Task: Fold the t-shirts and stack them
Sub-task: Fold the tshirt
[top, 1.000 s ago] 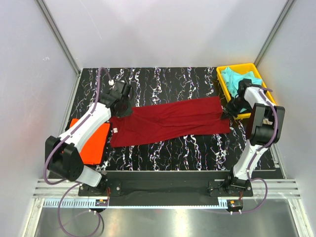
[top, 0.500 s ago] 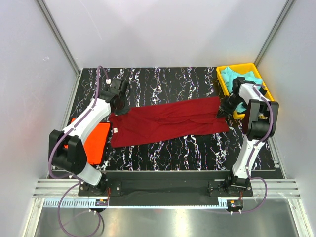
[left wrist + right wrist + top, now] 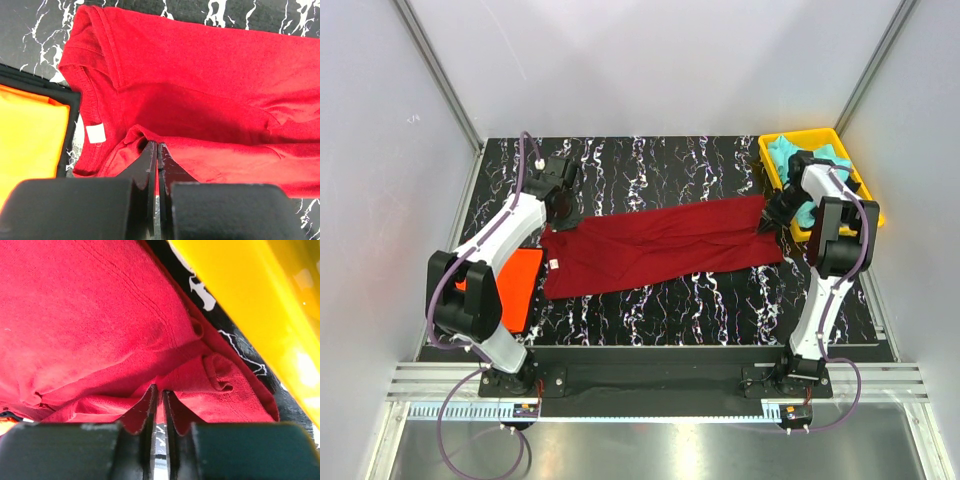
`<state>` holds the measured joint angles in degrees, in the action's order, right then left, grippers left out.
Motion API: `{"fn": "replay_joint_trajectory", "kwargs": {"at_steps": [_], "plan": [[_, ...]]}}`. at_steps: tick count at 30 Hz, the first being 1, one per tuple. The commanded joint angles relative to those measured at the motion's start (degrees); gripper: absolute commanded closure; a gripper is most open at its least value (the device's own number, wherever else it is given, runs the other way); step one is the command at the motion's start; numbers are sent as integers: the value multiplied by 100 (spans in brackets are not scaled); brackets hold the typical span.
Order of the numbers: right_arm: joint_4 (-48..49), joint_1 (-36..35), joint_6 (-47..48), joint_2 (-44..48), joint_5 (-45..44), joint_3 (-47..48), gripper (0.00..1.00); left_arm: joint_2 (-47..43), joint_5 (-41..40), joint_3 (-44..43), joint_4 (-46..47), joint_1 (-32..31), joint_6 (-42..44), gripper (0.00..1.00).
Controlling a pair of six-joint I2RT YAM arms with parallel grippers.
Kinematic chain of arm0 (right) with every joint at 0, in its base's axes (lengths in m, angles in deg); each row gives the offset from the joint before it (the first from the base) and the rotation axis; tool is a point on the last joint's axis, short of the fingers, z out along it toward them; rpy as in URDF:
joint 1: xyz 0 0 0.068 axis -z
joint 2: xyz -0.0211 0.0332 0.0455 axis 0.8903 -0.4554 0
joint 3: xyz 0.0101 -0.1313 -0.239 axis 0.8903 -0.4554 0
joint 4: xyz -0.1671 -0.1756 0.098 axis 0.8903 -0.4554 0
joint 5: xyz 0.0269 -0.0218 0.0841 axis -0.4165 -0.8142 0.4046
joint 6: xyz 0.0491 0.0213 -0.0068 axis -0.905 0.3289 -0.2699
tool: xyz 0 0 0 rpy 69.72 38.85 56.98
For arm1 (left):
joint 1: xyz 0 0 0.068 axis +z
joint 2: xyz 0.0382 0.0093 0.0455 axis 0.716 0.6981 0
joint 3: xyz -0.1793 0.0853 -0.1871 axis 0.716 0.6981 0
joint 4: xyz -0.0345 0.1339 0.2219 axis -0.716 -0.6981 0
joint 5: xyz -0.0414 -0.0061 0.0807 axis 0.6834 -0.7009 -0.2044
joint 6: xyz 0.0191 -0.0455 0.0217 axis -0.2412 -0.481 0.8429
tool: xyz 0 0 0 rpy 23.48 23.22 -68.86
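The dark red t-shirt [image 3: 660, 245] lies stretched as a long band across the middle of the desk [image 3: 700, 300], its collar end to the left and its hem end to the right, the cloth doubled over lengthwise so that a soft ridge runs along it. The fabric is plain and matte, with shallow wrinkles toward the right end; a small white neck label [image 3: 95, 133] shows inside the ribbed collar. The left pincer [image 3: 157, 150] is pinched narrow on a raised fold of the shirt just beside the collar, with red cloth showing in the thin slit between its fingers. The right pincer [image 3: 160, 392] is likewise nearly closed on the bunched hem edge, where the cloth gathers into small rolls at its tips. Just left of the collar lies the bright orange t-shirt [image 3: 518, 285], flat, with a black cloth [image 3: 74, 115] edging it underneath. At the far right corner of the desk stands the yellow tray [image 3: 767, 165], close to the hem, with the turquoise t-shirt [image 3: 786, 152] crumpled inside.
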<state>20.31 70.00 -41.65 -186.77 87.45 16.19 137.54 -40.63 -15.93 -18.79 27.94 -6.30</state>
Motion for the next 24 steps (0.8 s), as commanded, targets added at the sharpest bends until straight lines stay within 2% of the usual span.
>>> {"fn": "replay_joint_trajectory", "kwargs": {"at_steps": [1, 3, 4, 6, 7, 10, 11, 12, 14, 15, 18, 21, 24], "plan": [[-99, -68, 106, -103, -11, 310, 82, 83, -4, -278, 197, 64, 156, 100], [-108, -68, 167, -147, -72, 459, 78, 127, -39, -270, 206, 91, 130, 100], [-126, -68, 237, -190, -125, 538, 70, 170, -100, -278, 223, 91, 121, 100], [-283, -68, 404, -217, -414, 940, 64, 232, -180, -313, 223, 117, 121, 100], [-475, -76, 579, -130, -572, 1039, 56, 276, -206, -331, 215, 143, 147, 100], [-556, -77, 844, 482, -1196, 848, 45, 250, -285, -340, 214, 152, 261, 92], [-539, -76, 836, 669, -1276, 716, 43, 146, -294, -340, 223, 143, 305, 85], [-408, -76, 757, 1001, -1207, 358, 42, 84, -312, -314, 215, 143, 340, 73], [-258, -76, 669, 1249, -979, -170, 40, -249, -356, -217, 206, 135, 358, 60], [-205, -76, 634, 1338, -934, -321, 40, -390, -347, -147, 197, 143, 349, 51], [84, -59, 607, 1593, -820, -891, 39, -960, -277, 152, 109, 135, 288, 40], [444, 213, 300, 1909, -276, -1602, 38, -1505, 179, 582, 118, 108, 192, 43], [1146, 442, 71, 2129, 156, -2158, 39, -1753, 926, 1284, 319, 64, -63, 55]]}}
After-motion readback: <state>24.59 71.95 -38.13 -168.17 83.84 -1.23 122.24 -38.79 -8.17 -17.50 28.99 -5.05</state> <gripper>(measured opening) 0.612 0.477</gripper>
